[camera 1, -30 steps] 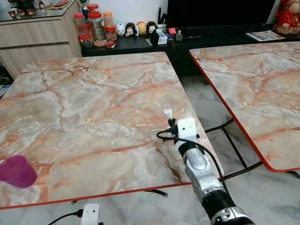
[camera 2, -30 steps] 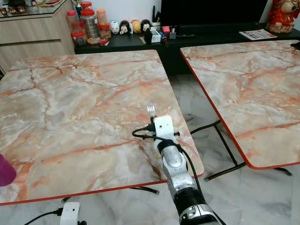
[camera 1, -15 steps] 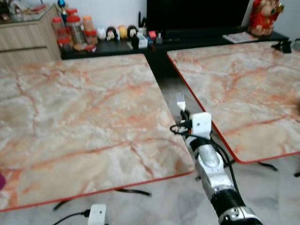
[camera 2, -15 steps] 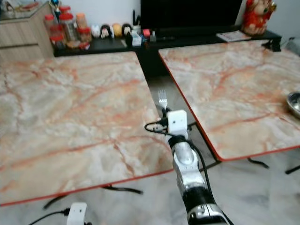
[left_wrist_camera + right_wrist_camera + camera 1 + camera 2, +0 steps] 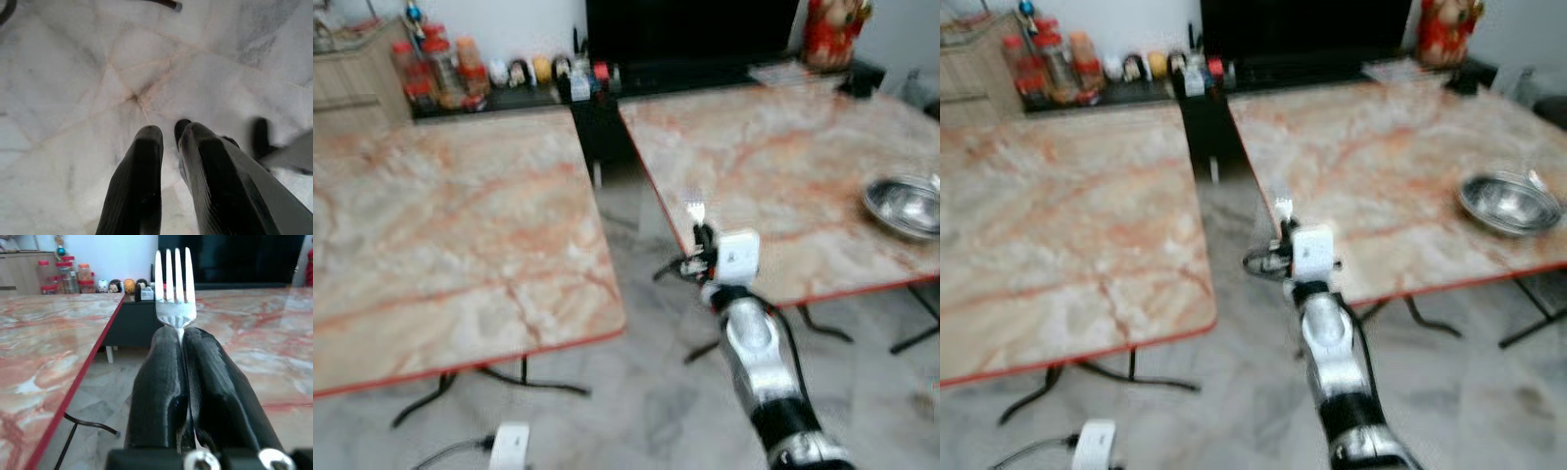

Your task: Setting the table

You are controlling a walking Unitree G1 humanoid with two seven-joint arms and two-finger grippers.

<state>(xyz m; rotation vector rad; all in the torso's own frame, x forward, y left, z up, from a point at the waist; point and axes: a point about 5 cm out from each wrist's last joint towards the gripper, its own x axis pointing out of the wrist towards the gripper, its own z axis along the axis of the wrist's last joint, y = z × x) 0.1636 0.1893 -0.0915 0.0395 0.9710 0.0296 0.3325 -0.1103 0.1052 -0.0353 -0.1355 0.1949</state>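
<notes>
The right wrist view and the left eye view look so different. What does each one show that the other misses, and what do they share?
The right wrist view alone makes clear how the right hand grips: its two black fingers are pressed shut on the fork, whose prongs can be counted. The left eye view alone shows the silver arm and a metal bowl on the right-hand table. Both show the fork, the two marble tables with the gap between them, and the jars on the far shelf.
</notes>
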